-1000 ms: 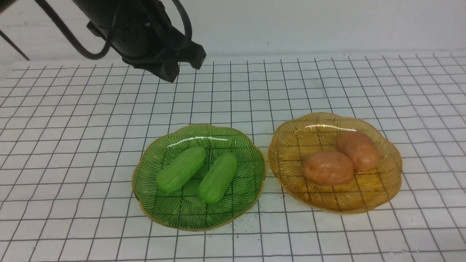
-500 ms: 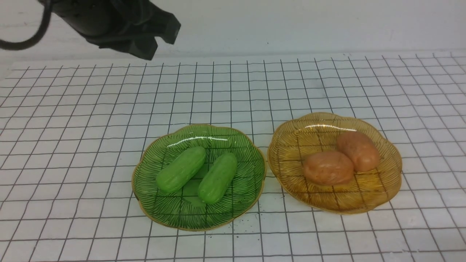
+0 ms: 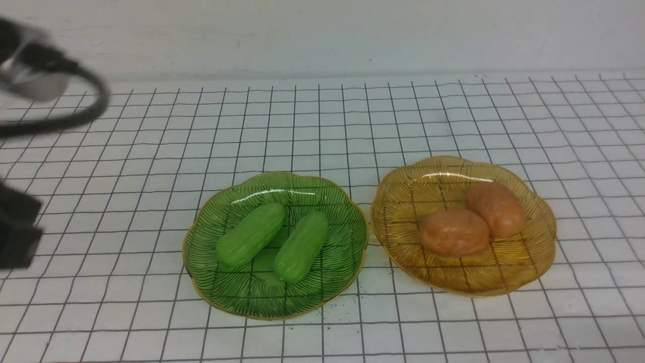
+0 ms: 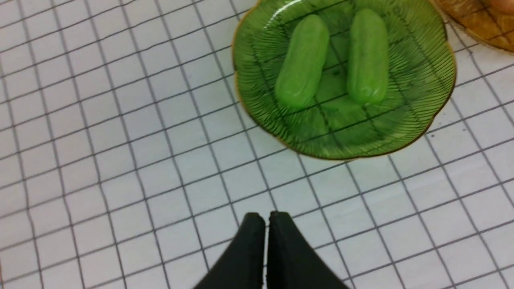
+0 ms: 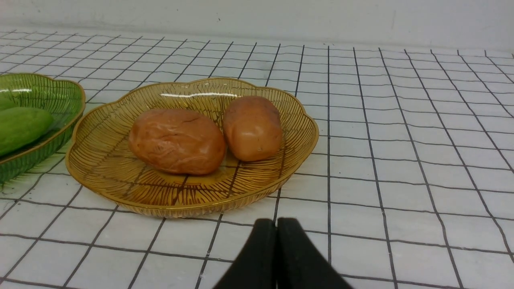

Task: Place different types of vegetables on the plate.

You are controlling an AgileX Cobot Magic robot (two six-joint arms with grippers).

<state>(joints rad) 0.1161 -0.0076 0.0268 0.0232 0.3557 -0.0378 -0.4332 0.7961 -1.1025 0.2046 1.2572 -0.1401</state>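
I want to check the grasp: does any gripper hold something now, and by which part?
Nothing is held. The left gripper and the right gripper are shut and empty.

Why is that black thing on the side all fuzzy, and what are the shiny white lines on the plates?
Front view: the left arm is smeared by motion blur. White streaks are glare on the green plate and amber plate. Right wrist view: the same glare, and sharp potatoes.
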